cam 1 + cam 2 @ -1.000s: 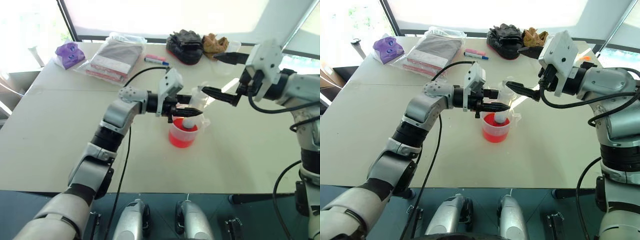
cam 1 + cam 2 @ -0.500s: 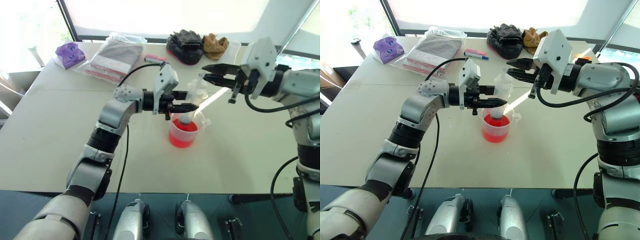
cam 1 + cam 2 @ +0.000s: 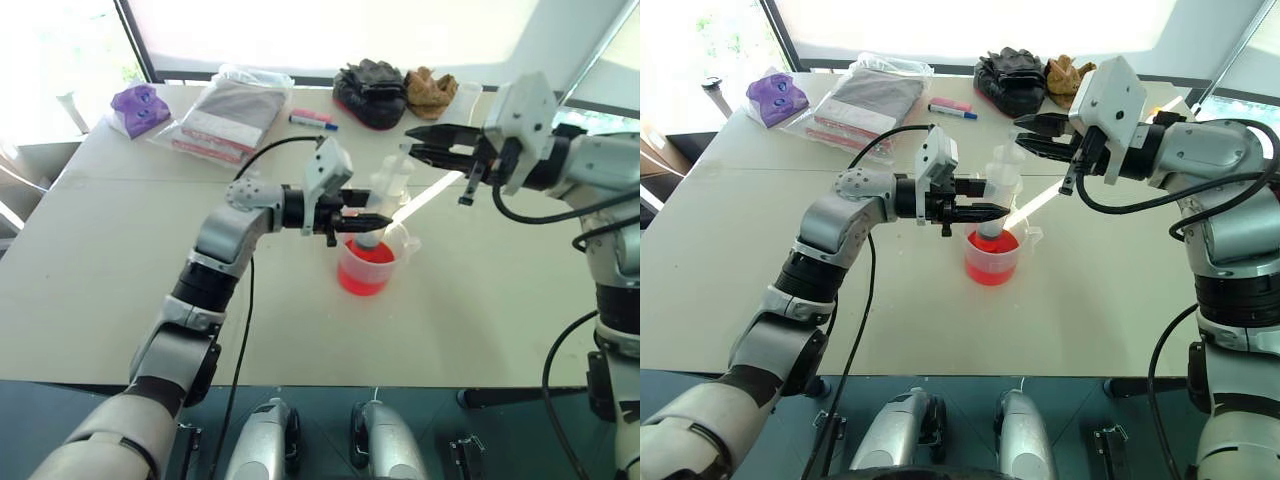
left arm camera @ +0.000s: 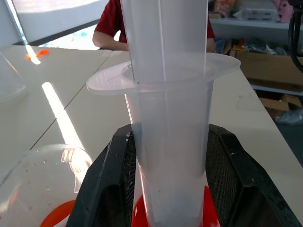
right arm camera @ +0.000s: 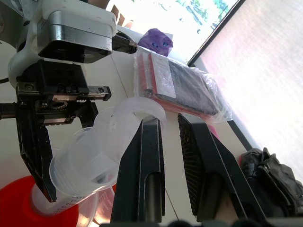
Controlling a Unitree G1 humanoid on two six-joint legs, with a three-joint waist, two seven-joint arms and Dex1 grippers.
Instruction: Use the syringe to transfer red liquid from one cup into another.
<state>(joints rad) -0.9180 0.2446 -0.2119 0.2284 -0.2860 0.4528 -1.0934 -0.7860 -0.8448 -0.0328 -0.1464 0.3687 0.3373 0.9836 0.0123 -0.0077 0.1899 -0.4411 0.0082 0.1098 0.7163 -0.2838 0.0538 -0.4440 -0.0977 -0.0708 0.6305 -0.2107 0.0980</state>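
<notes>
1. The table (image 3: 90,290) is a wide pale top; along its far edge lie a plastic-wrapped package (image 3: 228,118), a purple object (image 3: 138,106), a black bag (image 3: 372,92) and a marker pen (image 3: 313,121).
2. The left gripper (image 3: 980,211) reaches in level from the left, its two black fingers clamped on the barrel of the syringe (image 3: 998,200) from either side, just below the barrel's flange.
3. The right gripper (image 3: 420,144) comes in from the right at the height of the syringe's top; its jaws are a little apart, with the plunger's rounded white end lying against one finger (image 5: 144,156). Whether they actually pinch the plunger cannot be told.
4. The handled beaker (image 3: 368,265) stands near the table's middle, holding red liquid (image 3: 362,275) to roughly half its depth.
5. The syringe stands nearly upright over that beaker, its lower end down inside the beaker's mouth at the liquid.
6. A smaller clear cup (image 3: 387,186) stands near the table's far edge.
</notes>
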